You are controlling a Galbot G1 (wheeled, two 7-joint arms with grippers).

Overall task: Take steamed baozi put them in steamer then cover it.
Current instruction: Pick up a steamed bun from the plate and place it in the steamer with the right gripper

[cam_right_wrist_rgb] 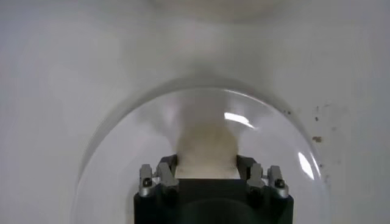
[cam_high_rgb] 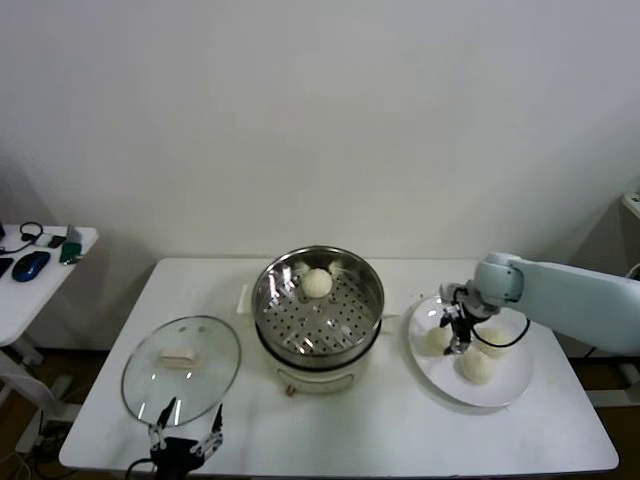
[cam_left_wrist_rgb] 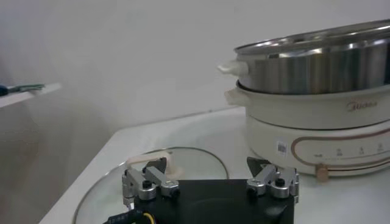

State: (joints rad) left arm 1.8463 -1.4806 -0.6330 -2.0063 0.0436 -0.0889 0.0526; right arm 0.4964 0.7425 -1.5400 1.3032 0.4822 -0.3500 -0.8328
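Idling near table edge, left gripper (cam_high_rgb: 186,440) spread, by cover (cam_high_rgb: 181,369). Steamer (cam_high_rgb: 318,300) holds one baozi (cam_high_rgb: 317,283). Right gripper (cam_high_rgb: 456,338) over plate (cam_high_rgb: 505,388), jaws pinching second bun (cam_right_wrist_rgb: 205,150); two more beside. Step: picking. Next: lift clear, carry to steamer.

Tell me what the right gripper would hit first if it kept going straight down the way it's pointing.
Most likely a steamed baozi on the white plate: the right gripper points down with that bun between its fingers, though depth is unclear.
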